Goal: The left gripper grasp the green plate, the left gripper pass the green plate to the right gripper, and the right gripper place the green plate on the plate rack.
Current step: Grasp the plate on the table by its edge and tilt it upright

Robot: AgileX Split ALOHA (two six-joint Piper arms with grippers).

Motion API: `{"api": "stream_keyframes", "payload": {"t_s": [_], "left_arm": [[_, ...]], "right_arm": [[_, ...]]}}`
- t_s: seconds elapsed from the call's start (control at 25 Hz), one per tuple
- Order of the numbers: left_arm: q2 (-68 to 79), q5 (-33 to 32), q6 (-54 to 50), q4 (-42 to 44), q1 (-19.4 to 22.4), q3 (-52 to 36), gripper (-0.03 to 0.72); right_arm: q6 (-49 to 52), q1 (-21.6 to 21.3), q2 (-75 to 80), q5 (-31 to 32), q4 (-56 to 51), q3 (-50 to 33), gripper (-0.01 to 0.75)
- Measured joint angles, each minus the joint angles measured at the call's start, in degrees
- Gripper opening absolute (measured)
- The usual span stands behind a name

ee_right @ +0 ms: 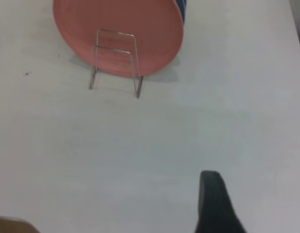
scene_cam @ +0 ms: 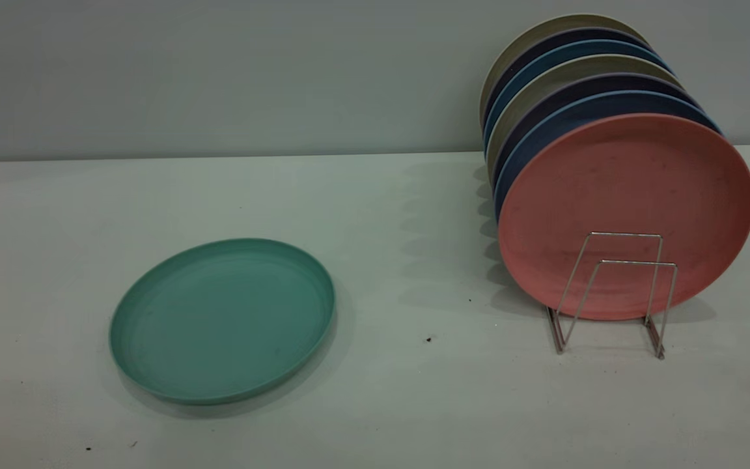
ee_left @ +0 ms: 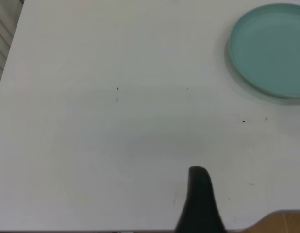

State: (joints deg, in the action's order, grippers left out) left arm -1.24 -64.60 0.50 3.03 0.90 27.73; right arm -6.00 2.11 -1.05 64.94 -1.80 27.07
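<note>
The green plate (scene_cam: 222, 319) lies flat on the white table at the left front; it also shows in the left wrist view (ee_left: 271, 48). The plate rack (scene_cam: 616, 293) stands at the right and holds several upright plates, with two bare wire loops in front; it also shows in the right wrist view (ee_right: 116, 58). Neither gripper shows in the exterior view. My left gripper (ee_left: 198, 171) shows as one black tapered tip with the jaws wide open, over bare table well away from the green plate. My right gripper (ee_right: 210, 174) looks the same but is only part open, well short of the rack. Both are empty.
A salmon-pink plate (scene_cam: 625, 215) stands foremost in the rack, with blue, dark and olive plates behind it. The table's back edge meets a grey wall. The table's near edge shows in the left wrist view (ee_left: 281, 218).
</note>
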Motion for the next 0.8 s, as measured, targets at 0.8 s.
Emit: {"api": "stream_keyframes", "payload": {"t_s": [0.8], "left_arm": [[28.32, 5.3, 0.64, -4.44, 0.0, 10.25, 0.591]], "right_arm": [[1.17, 0.0, 23.9, -10.1, -3.8, 8.14, 0.534]]}}
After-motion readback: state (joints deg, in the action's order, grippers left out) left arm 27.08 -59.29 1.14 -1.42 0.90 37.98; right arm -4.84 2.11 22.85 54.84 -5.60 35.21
